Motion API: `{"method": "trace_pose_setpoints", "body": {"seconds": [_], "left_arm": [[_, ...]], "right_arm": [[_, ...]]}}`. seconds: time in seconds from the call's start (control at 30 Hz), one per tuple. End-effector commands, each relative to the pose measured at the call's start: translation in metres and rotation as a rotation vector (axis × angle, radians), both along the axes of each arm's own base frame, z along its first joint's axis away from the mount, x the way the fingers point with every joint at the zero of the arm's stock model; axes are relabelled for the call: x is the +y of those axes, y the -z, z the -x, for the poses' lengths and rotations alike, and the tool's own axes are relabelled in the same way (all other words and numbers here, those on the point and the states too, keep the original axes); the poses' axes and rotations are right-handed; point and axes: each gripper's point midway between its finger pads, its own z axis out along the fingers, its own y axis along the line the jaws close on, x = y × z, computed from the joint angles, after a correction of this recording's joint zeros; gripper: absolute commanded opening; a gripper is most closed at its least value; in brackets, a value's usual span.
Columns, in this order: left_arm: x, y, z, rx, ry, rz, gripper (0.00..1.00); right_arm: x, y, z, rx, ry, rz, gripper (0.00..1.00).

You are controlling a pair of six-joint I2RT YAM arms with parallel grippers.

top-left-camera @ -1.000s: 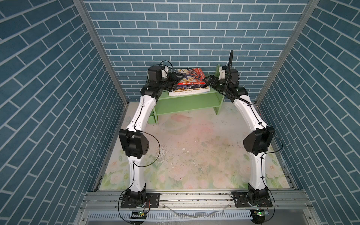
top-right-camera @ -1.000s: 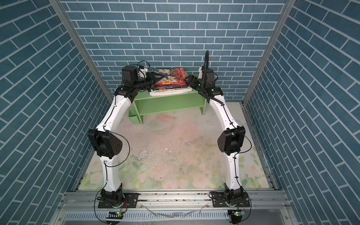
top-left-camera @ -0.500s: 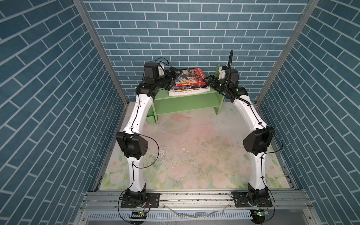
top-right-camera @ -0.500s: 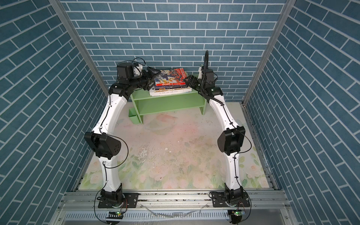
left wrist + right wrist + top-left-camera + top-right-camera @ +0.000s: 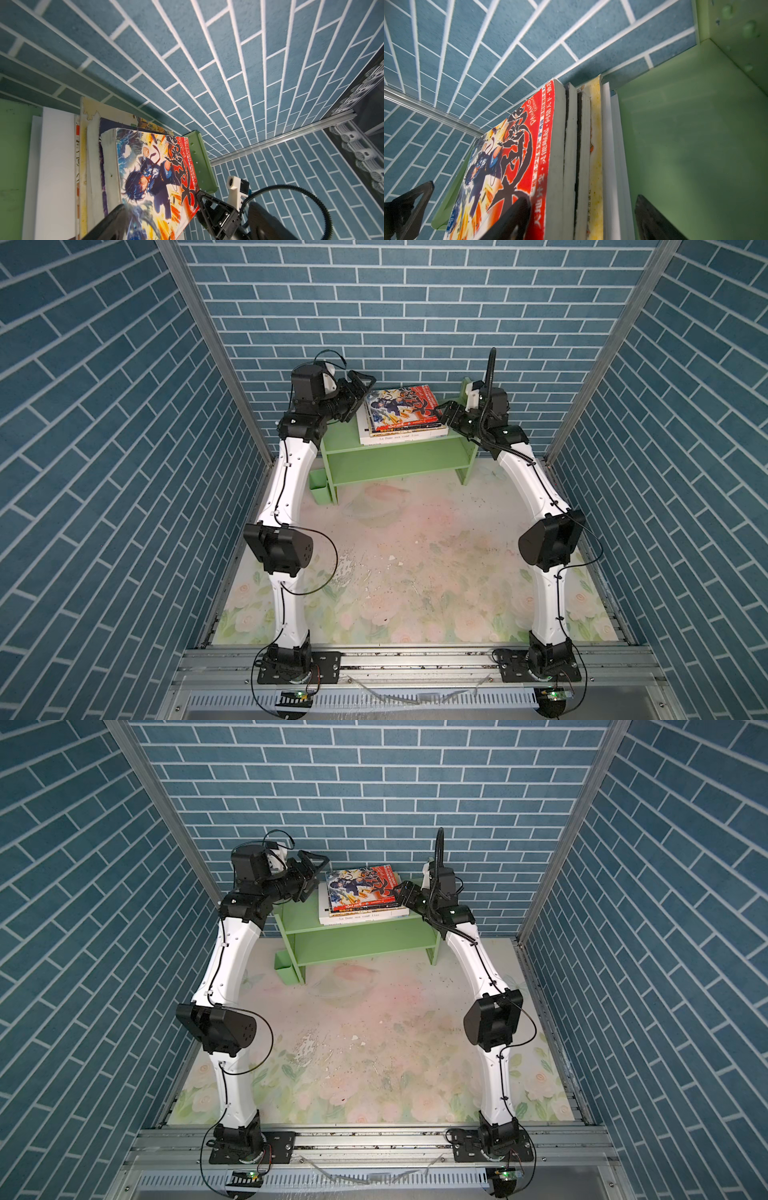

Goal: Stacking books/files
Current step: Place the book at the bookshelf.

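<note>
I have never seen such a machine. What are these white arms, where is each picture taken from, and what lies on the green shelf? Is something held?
These are two robot arms, each ending in a gripper, a two-fingered clamp. Both top views look down on the scene; each wrist view comes from a camera on one arm. A stack of books lies on the green shelf, a red comic on top. The left gripper is open beside the stack; the right gripper is open at its other end, one finger over the comic, one near the shelf top. Neither holds anything.
</note>
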Motion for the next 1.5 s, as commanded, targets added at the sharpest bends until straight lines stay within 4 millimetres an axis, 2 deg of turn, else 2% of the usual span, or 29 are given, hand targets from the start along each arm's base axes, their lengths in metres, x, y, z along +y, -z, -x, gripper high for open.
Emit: {"method": "trace_pose_setpoints", "body": {"seconds": [0.0, 0.13, 0.23, 0.33, 0.4, 0.57, 0.7, 0.83, 1.17, 1.47], "left_arm": [[-0.005, -0.001, 0.032, -0.023, 0.056, -0.153, 0.94], [-0.015, 0.036, 0.069, 0.047, 0.111, -0.375, 0.99], [-0.015, 0.071, 0.085, 0.111, 0.139, -0.529, 1.0], [-0.015, 0.093, 0.092, 0.14, 0.181, -0.606, 1.0], [-0.014, 0.099, 0.091, 0.133, 0.188, -0.642, 1.0], [-0.014, 0.102, 0.077, 0.053, 0.139, -0.771, 0.99], [-0.016, 0.092, 0.069, -0.013, 0.091, -0.859, 0.92], [-0.016, 0.085, 0.06, -0.072, 0.07, -0.879, 0.91], [-0.025, 0.092, 0.037, -0.109, 0.094, -0.92, 0.82], [-0.028, 0.096, 0.033, -0.143, 0.124, -0.954, 0.8]], "right_arm": [[0.001, 0.04, 0.001, 0.081, -0.015, 0.084, 0.81], [0.002, 0.036, 0.001, 0.071, -0.022, 0.075, 0.81], [0.003, 0.034, 0.002, 0.071, -0.027, 0.071, 0.82], [0.003, 0.033, 0.003, 0.067, -0.033, 0.071, 0.82], [0.003, 0.032, 0.004, 0.067, -0.033, 0.072, 0.82], [0.003, 0.034, 0.006, 0.078, -0.037, 0.076, 0.82], [0.001, 0.034, 0.008, 0.083, -0.033, 0.083, 0.82], [0.0, 0.033, 0.009, 0.081, -0.03, 0.086, 0.82], [-0.003, 0.034, 0.009, 0.087, -0.015, 0.091, 0.82], [-0.002, 0.033, 0.009, 0.082, -0.02, 0.089, 0.82]]}}
